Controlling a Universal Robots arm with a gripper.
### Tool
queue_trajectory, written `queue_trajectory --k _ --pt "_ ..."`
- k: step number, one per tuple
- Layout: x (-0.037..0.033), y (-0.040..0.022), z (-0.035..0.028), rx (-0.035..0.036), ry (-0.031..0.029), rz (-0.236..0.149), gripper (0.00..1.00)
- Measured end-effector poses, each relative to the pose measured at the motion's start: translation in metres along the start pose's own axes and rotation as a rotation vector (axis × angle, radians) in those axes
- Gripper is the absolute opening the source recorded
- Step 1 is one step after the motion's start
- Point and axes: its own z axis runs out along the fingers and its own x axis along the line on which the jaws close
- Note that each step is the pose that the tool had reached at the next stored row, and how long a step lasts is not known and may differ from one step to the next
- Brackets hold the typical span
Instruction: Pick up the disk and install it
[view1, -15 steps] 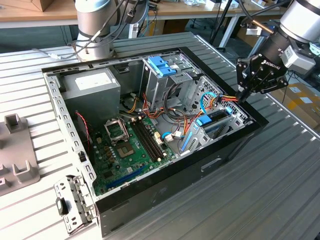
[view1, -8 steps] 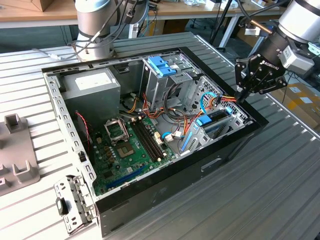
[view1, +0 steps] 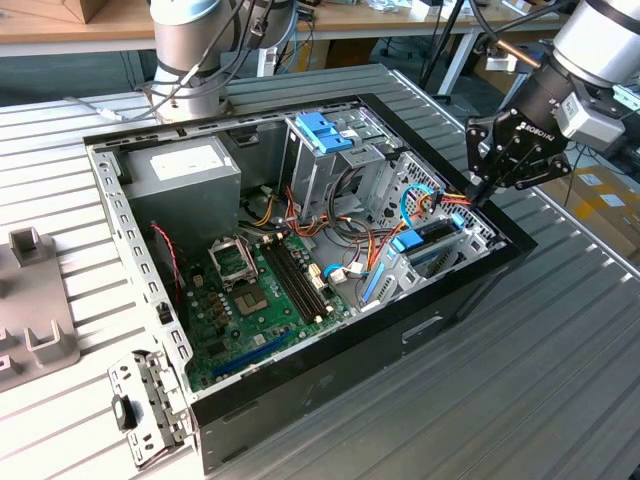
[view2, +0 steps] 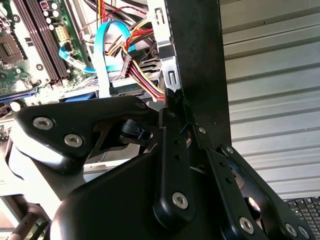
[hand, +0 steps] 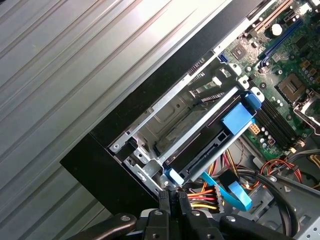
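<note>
My pincer (view1: 478, 196) clenched on power cables at PC case (view1: 420, 330) corner.
Disk (hand: 212, 145) sits in case's drive bay, just beside my fingertips (hand: 164, 197); power cables (hand: 202, 195) next to it.

Blue-framed grey disk (hand: 220, 131), black pincer (hand: 172, 199), green motherboard (view1: 262, 290), black case (view1: 420, 330).

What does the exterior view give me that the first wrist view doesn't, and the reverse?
The exterior view adds the power supply and the blue bracket. The first wrist view adds the bare metal slot beside the disk. Both show the gripper near the disk's end, and the motherboard.
</note>
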Motion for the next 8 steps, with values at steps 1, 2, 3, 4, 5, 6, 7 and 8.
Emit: queue_trajectory --k 1,2,3,4,5,6,7,8 --pt "-0.0007 0.0007 0.0001 0.0000 0.0000 0.000 0.19" --pt "-0.0012 0.0012 0.0001 0.0000 0.0000 0.000 0.19" --pt "-0.0017 0.0016 0.0001 0.0000 0.0001 0.000 0.19" --pt "-0.0022 0.0021 0.0002 0.0000 0.0001 0.000 0.19" --pt "-0.0029 0.0028 0.0003 0.0000 0.0000 0.000 0.19" --pt "-0.0038 0.0036 0.0003 -0.0001 0.0001 0.000 0.19" --pt "-0.0051 0.0049 0.0005 -0.0001 0.0001 0.000 0.19" --pt "-0.0062 0.0060 0.0007 0.0000 0.0000 0.000 0.19"
